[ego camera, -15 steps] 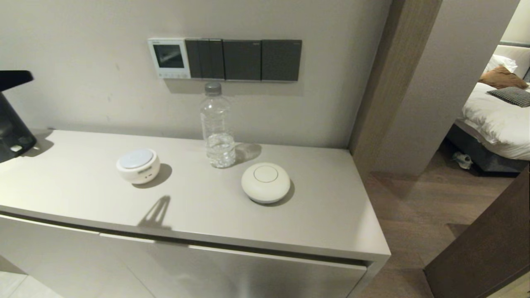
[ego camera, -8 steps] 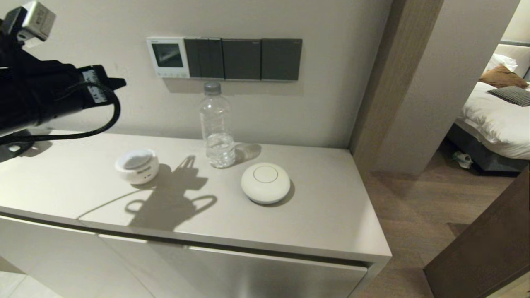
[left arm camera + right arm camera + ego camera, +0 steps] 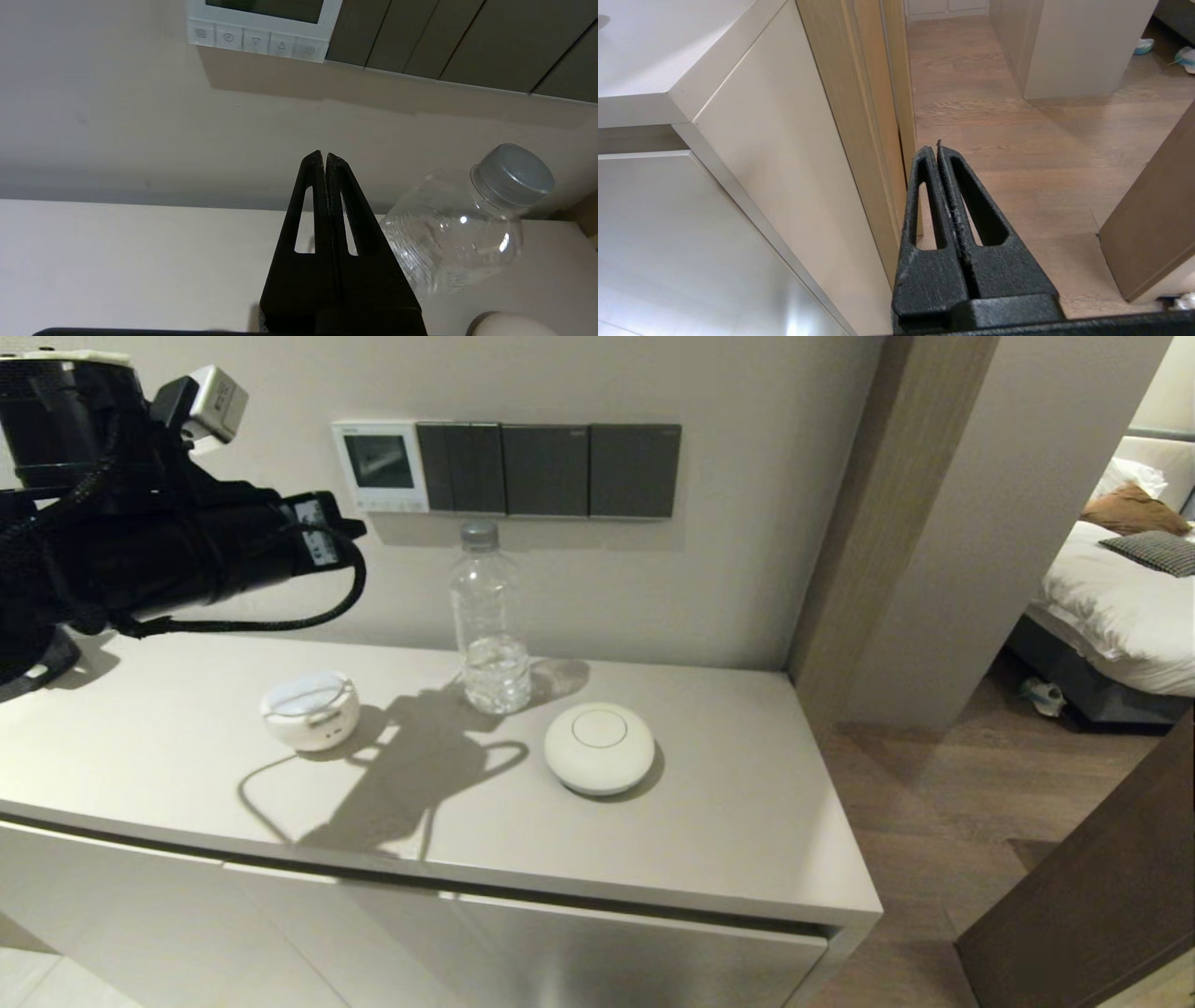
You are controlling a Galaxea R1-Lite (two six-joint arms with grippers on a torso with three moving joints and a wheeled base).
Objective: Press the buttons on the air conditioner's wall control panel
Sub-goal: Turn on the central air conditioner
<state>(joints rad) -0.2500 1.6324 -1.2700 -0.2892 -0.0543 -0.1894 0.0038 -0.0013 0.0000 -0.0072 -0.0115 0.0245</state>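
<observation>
1. Beige wall and a pale grey cabinet top [image 3: 709,840] make up the setting; the small white square wall control panel with its dark rectangular screen [image 3: 380,466] is mounted on the wall, touching the left end of a row of dark grey rocker switch plates [image 3: 546,470].
2. Below and to the right of that panel, a clear plastic water bottle with a grey cap [image 3: 485,621] is stood on the cabinet top.
3. The row of tiny white buttons [image 3: 254,41] is set along the panel's bottom edge.
4. The left gripper [image 3: 323,156] is held below the panel and well apart from it, its fingers pressed together, nothing held.
5. The right gripper [image 3: 937,145] is parked low beside the cabinet, its fingers likewise closed on nothing.
6. No button is touched; the approach is judged unfinished, with all pressing left.
7. Icons are printed on the buttons: a menu mark, a circle, a down triangle, an up triangle; no brand can be read.
</observation>
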